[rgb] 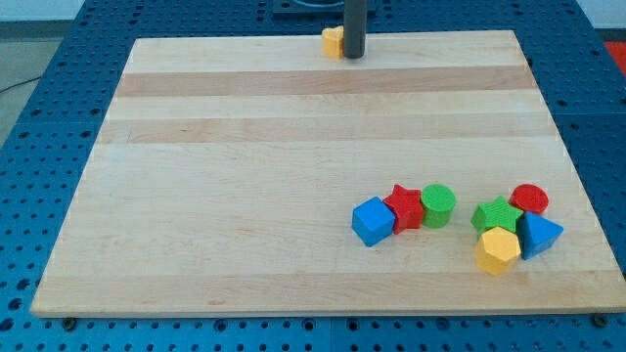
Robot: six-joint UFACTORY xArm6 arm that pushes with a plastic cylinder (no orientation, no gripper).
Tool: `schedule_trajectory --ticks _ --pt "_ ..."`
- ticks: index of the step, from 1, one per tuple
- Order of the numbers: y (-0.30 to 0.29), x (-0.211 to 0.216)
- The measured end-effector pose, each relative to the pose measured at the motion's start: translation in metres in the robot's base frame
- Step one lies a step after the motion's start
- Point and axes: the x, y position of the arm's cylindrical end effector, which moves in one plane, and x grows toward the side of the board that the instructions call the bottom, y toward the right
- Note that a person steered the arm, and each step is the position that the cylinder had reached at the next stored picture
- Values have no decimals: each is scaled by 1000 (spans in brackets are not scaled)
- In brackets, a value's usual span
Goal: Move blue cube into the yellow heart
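Wooden board (293,176) on blue pegboard bench (59,59).
My tip (353,56), 12 o'clock edge: bare rod, no claw, touching yellow heart (333,42), partly hidden.
Blue cube (373,221), 5 o'clock, touching red star (404,207); green cylinder (439,205) beside.
Cluster at 4 o'clock: green star (496,214), red cylinder (529,199), yellow hexagon (498,249), blue triangle (540,235).

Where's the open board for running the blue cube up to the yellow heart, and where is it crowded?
Open: the board left of the blue cube, and the wide stretch between it and my tip, which hides part of the yellow heart at the view's top. Crowded: red star, green cylinder beside the cube; four more blocks bunched at the view's right.
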Motion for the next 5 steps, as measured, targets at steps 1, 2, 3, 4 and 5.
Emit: schedule_trajectory --ticks 1,2,3,4,5 --pt "19 58" --pt "-4 127" --pt "-73 163" --pt "-91 250" --pt "-82 332"
